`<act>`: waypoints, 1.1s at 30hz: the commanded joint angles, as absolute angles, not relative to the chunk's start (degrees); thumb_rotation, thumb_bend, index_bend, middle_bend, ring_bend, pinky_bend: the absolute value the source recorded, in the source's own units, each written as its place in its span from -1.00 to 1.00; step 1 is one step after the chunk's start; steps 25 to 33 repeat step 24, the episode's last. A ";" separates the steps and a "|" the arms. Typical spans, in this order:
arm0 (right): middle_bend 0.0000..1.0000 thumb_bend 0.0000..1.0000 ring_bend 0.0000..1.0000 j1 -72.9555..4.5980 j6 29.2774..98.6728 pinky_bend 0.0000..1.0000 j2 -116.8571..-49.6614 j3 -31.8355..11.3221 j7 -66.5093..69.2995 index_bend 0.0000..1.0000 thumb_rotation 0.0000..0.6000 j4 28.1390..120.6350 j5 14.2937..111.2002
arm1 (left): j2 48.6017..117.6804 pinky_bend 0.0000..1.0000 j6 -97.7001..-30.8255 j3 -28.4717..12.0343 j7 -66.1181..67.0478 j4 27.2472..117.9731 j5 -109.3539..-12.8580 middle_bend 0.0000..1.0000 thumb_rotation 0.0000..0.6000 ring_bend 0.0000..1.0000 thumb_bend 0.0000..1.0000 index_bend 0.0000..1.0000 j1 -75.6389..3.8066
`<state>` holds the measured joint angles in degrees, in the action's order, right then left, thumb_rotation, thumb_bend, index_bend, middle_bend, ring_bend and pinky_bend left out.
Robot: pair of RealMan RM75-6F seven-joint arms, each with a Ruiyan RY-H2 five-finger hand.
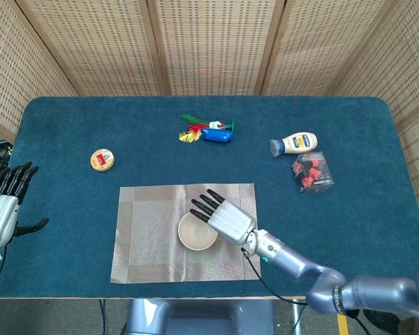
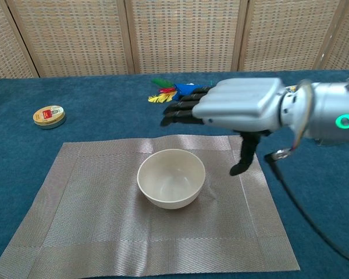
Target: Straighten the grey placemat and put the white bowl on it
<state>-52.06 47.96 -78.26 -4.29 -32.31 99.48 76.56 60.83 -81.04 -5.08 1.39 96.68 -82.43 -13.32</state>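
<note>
The white bowl stands upright near the middle of the grey placemat, which lies flat and square to the table's front edge. My right hand hovers above and just right of the bowl, fingers spread and extended, holding nothing. My left hand shows at the far left edge of the head view, off the table, fingers apart and empty.
A small round tin sits left of the mat. Behind it lie a blue packet with coloured feathers, a mayonnaise bottle and a clear box of red items.
</note>
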 commanded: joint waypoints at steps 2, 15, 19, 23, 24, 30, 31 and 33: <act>-1.00 -1.00 -1.00 -44.89 57.81 -1.00 -66.52 0.46 -30.39 -1.00 1.00 105.48 85.44 | 60.66 -1.00 -82.29 -4.55 1.62 97.17 -83.17 -1.00 1.00 -1.00 -1.00 -1.00 -12.35; -1.00 -1.00 -1.00 -22.85 89.30 -1.00 -63.12 3.29 -9.60 -1.00 1.00 88.32 90.01 | 64.11 -1.00 -90.31 -1.49 4.20 94.00 -84.83 -1.00 1.00 -1.00 -1.00 -1.00 -5.69; -1.00 -1.00 -1.00 -18.18 93.59 -1.00 -65.70 3.45 -3.03 -1.00 1.00 82.43 89.31 | 63.90 -1.00 -90.96 -0.94 2.74 93.56 -85.36 -1.00 1.00 -1.00 -1.00 -1.00 -4.64; -1.00 -1.00 -1.00 -14.59 95.53 -1.00 -67.25 3.96 1.16 -1.00 1.00 78.68 88.77 | 63.37 -1.00 -90.97 -0.59 2.03 93.60 -85.68 -1.00 1.00 -1.00 -1.00 -1.00 -4.06; -1.00 -1.00 -1.00 -13.84 95.92 -1.00 -67.62 3.88 2.08 -1.00 1.00 78.16 88.56 | 63.31 -1.00 -91.03 -0.56 1.91 93.60 -85.79 -1.00 1.00 -1.00 -1.00 -1.00 -3.93; -1.00 -1.00 -1.00 -13.84 95.92 -1.00 -67.62 3.88 2.08 -1.00 1.00 78.16 88.56 | 63.31 -1.00 -91.03 -0.56 1.91 93.60 -85.79 -1.00 1.00 -1.00 -1.00 -1.00 -3.93; -1.00 -1.00 -1.00 -13.84 95.92 -1.00 -67.62 3.88 2.08 -1.00 1.00 78.16 88.56 | 63.31 -1.00 -91.03 -0.56 1.91 93.60 -85.79 -1.00 1.00 -1.00 -1.00 -1.00 -3.93; -1.00 -1.00 -1.00 -13.84 95.92 -1.00 -67.62 3.88 2.08 -1.00 1.00 78.16 88.56 | 63.31 -1.00 -91.03 -0.56 1.91 93.60 -85.79 -1.00 1.00 -1.00 -1.00 -1.00 -3.93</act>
